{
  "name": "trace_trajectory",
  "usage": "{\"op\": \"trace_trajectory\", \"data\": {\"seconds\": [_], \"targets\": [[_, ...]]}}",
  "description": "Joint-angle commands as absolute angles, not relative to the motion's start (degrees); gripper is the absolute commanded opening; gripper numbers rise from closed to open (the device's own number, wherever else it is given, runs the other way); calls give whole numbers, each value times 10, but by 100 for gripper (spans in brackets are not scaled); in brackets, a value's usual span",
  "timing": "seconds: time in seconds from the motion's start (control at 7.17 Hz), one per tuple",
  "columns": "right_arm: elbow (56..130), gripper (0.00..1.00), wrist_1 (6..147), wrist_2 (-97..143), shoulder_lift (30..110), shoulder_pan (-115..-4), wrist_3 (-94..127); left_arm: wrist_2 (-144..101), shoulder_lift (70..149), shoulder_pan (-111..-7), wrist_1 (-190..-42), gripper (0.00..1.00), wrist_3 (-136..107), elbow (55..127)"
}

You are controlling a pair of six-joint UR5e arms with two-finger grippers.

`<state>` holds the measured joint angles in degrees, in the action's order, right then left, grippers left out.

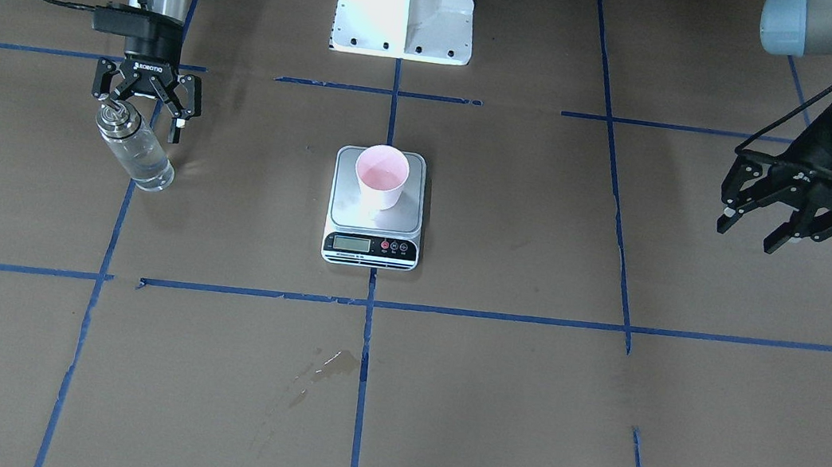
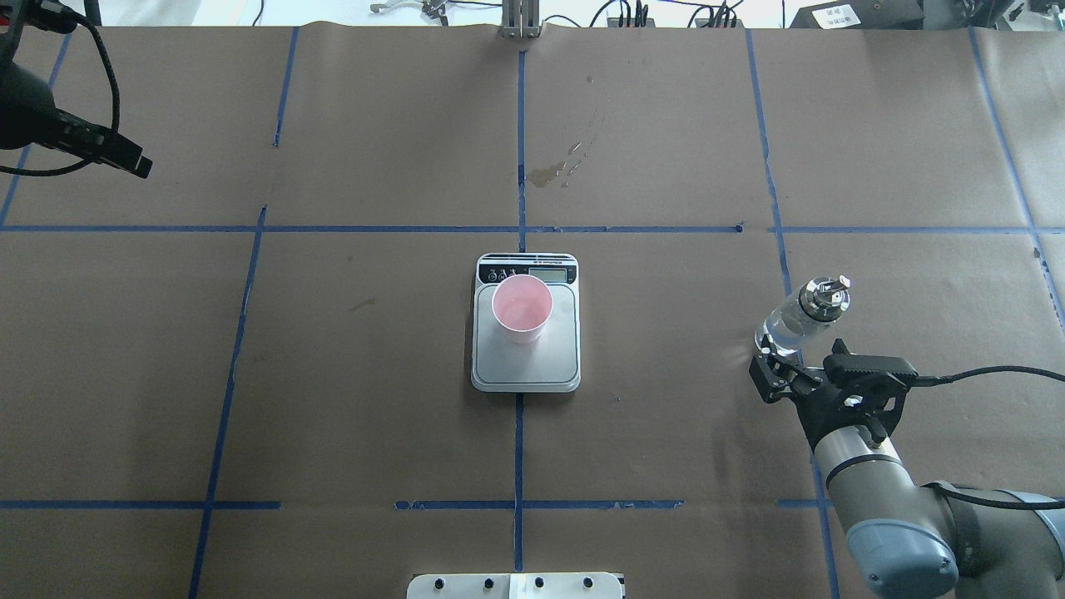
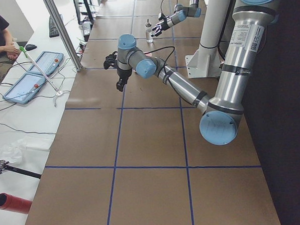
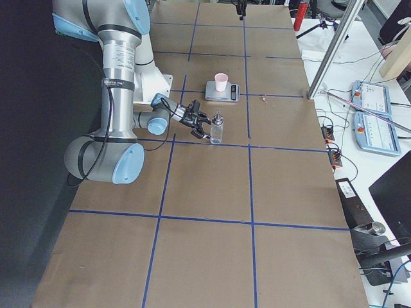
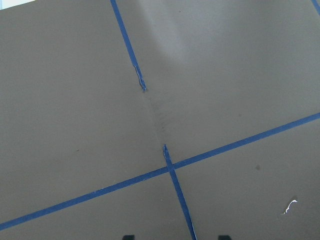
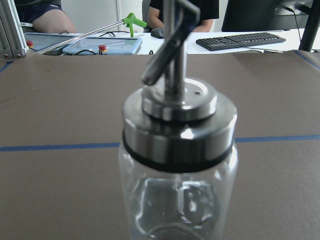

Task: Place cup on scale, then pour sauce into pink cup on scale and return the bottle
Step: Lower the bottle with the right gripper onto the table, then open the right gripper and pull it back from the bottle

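The cup (image 1: 382, 173), white outside and pink inside, stands upright on the steel platform of the scale (image 1: 370, 247) at the table's centre. The bottle (image 1: 137, 153) stands upright on the paper on my right side, clear sauce in its lower part, metal pourer cap on top. My right gripper (image 1: 138, 115) is open just behind the bottle at cap height, its fingers spread wider than the glass and not gripping it. The right wrist view is filled by the bottle (image 6: 177, 150). My left gripper (image 1: 747, 237) hangs open and empty, well above the table at the far left.
A wet stain (image 1: 334, 363) marks the brown paper on the far side of the scale. The white robot base (image 1: 405, 7) sits behind the scale. Blue tape lines divide the table. People, tablets and a keyboard are beyond the far edge.
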<state>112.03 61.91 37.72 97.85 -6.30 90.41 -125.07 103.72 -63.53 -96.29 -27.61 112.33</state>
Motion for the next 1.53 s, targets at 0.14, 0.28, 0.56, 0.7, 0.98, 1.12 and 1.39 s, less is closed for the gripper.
{"op": "trace_trajectory", "data": {"seconds": [0.14, 0.28, 0.56, 0.7, 0.98, 1.12, 1.39], "targets": [[1164, 100, 619, 381, 1028, -5, 921, -1251, 1038, -637, -955, 64, -276, 1125], [1172, 100, 614, 385, 1047, 10, 922, -1251, 1037, -638, -955, 64, -276, 1125], [1184, 100, 554, 449, 1123, 16, 921, -1251, 1037, -637, -955, 64, -276, 1122], [1182, 100, 506, 478, 1164, 15, 919, -1251, 1037, -637, -955, 64, -276, 1121], [1177, 100, 491, 525, 1184, -14, 900, -1251, 1037, -635, -955, 64, -276, 1114], [1177, 100, 463, 572, 1189, -52, 849, -1251, 1037, -635, -955, 64, -276, 1113], [1174, 100, 437, 675, 1194, -159, 736, -1251, 1039, -635, -956, 64, -270, 1102]]}}
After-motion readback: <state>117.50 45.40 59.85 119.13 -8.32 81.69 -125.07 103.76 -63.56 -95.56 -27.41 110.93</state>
